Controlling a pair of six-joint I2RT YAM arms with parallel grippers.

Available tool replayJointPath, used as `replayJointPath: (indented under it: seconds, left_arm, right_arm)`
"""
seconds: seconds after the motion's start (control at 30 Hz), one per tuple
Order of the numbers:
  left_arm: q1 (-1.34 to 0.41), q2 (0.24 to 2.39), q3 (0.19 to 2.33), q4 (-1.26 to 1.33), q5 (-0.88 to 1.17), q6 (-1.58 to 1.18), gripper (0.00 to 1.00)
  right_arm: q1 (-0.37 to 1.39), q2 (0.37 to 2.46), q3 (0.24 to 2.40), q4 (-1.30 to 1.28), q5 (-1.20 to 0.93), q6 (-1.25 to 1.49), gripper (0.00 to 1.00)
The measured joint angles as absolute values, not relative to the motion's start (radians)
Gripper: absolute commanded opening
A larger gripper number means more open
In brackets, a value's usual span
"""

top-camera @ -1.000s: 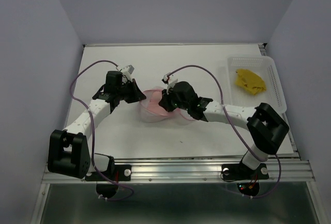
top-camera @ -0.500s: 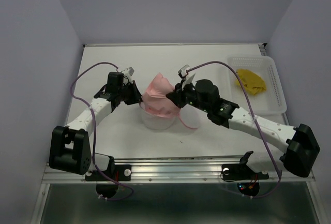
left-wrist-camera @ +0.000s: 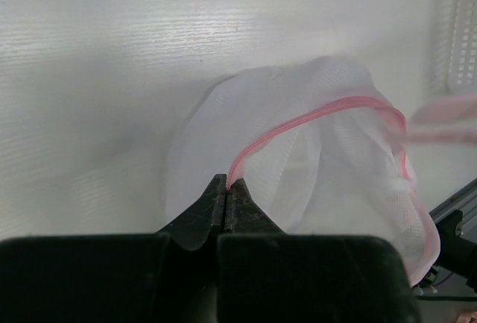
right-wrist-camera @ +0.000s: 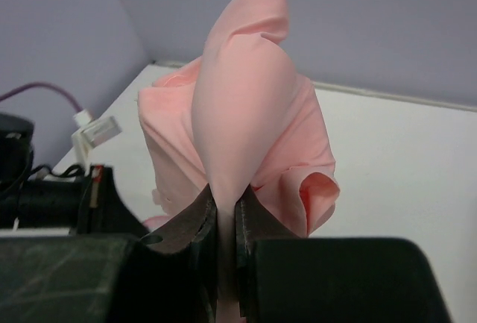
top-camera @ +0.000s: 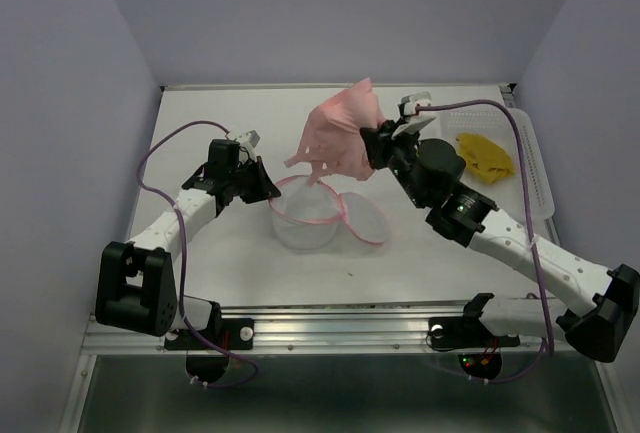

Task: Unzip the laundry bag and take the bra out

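White table [top-camera: 280, 113] under everything. At left, the left gripper [top-camera: 268, 189] is seen pinched fully closed on the pink zipper trim of the small, rounded, translucent white mesh laundry bag [top-camera: 305, 221]. The bag is set on the table at centre, with its mouth gaping and the pink rim spread in a loop. Above and just right of it, a crumpled pale pink bra [top-camera: 340, 138] is held clear of the bag with its straps dangling. The bra is clamped between the closed fingers of the right gripper [top-camera: 370, 146]. At far right, a crumpled yellow cloth [top-camera: 485, 153] is seen lying in a clear perforated plastic tray [top-camera: 480, 118].
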State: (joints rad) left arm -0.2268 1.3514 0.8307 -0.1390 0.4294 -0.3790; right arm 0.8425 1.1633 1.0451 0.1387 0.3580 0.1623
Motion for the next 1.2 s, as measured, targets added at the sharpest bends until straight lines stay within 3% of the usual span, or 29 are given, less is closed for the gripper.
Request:
replayJointPath:
  seconds: [0.37,0.63,0.8,1.0,1.2]
  left_arm:
    - [-0.227,1.353,0.831,-0.14,0.442,-0.378,0.0]
    - [-0.227,1.353,0.831,-0.14,0.447,-0.378,0.0]
    - [-0.227,1.353,0.831,-0.14,0.459,-0.378,0.0]
    - [-0.227,1.353,0.831,-0.139,0.467,-0.378,0.0]
    - [-0.227,1.353,0.831,-0.139,0.466,-0.378,0.0]
  right_arm:
    - [0.583,1.046,1.095,0.038,0.89,0.125,0.01]
    - [0.327,0.971,1.034,0.0,1.11,0.109,0.02]
    - [0.248,0.984,0.972,-0.096,1.084,0.219,0.01]
    - [0.069,1.093,0.828,-0.18,0.847,0.436,0.01]
    - [0.023,1.163,0.744,-0.193,0.675,0.54,0.02]
